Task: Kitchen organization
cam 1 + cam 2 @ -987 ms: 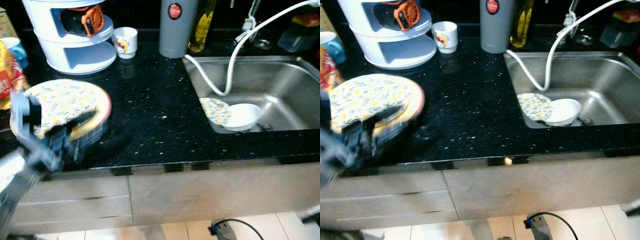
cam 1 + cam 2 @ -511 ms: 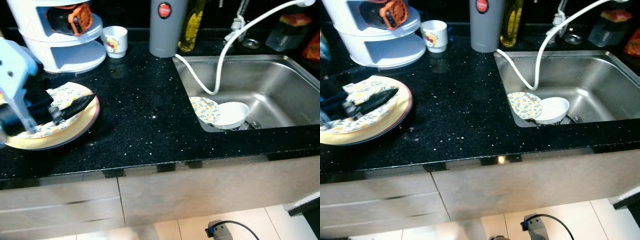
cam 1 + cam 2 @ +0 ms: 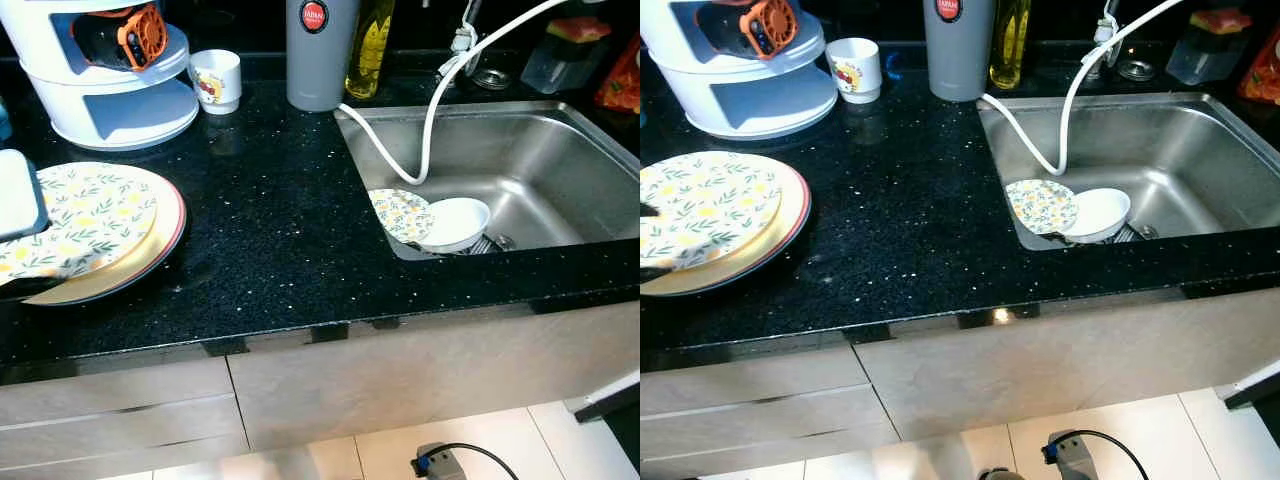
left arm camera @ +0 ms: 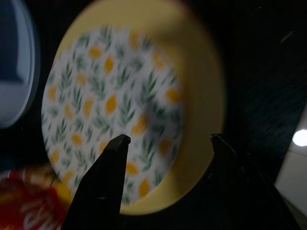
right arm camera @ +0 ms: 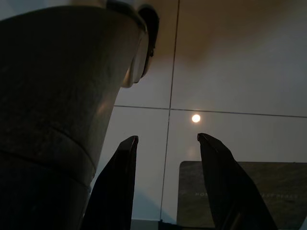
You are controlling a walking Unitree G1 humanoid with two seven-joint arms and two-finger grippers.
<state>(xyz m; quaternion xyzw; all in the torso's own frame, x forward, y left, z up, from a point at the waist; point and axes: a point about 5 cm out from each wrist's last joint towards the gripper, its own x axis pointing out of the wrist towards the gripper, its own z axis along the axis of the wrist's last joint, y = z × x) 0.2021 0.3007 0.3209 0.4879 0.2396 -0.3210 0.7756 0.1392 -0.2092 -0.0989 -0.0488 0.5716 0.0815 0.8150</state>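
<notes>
With the left gripper (image 4: 165, 139) spread above the floral plate (image 3: 75, 215) at frame left, lower squarely, pinch its rim, lift level off the bench (image 3: 270, 240).

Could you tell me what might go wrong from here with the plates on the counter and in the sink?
The left gripper hangs open over the patterned plate, which sits off-centre on the yellow plate; a careless grasp could slide it. That stack lies near the counter edge. In the sink, a floral plate leans on a white bowl and may slip.
</notes>
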